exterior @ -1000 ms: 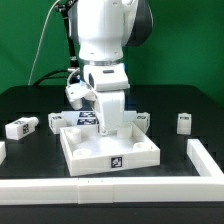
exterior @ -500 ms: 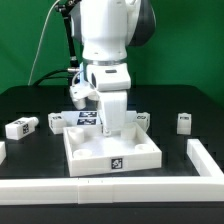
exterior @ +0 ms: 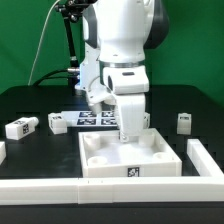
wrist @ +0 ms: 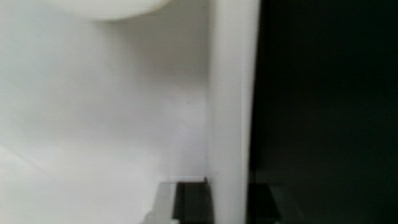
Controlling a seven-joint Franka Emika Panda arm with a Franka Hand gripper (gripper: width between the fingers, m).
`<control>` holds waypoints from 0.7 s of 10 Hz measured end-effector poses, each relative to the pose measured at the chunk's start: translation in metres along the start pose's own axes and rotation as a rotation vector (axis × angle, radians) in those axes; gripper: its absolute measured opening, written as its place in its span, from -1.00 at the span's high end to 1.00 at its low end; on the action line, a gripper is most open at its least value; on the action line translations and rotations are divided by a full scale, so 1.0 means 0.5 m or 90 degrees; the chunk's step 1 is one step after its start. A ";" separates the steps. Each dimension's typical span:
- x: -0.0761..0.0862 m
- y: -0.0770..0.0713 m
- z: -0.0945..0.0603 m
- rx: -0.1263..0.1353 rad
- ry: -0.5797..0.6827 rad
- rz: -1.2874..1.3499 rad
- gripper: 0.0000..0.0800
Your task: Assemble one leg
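Note:
My gripper (exterior: 129,130) is shut on the far wall of the large white tray-like piece (exterior: 110,160), which lies at the table's front centre. In the wrist view the two dark fingers (wrist: 192,203) stand on either side of the tray's thin white wall (wrist: 231,100), with my gripper (wrist: 231,196) closed on it. One leg (exterior: 20,127) lies at the exterior view's left, a second leg (exterior: 57,122) is just beside it, and a third leg (exterior: 184,122) stands at the right. None of them touches the gripper.
The marker board (exterior: 92,118) lies behind the tray, partly hidden by the arm. A white rail (exterior: 40,188) runs along the front edge. Another white rail (exterior: 205,156) stands at the exterior view's right, close to the tray's right side.
The gripper and the tray it holds have slid toward the exterior view's right. The legs have not moved.

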State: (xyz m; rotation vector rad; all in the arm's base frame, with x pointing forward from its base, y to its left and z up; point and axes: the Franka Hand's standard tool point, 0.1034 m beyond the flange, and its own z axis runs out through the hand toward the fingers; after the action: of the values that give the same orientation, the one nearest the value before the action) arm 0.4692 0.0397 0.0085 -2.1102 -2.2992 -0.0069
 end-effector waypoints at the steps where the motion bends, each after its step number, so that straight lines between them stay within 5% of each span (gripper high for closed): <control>1: 0.020 0.012 0.000 -0.003 0.000 0.034 0.84; 3: 0.057 0.029 0.000 -0.008 0.001 0.072 0.84; 7: 0.079 0.052 0.001 -0.018 0.004 0.051 0.84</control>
State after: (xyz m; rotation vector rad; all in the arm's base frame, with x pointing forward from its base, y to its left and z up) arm 0.4916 0.0812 0.0085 -2.2105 -2.2225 -0.0461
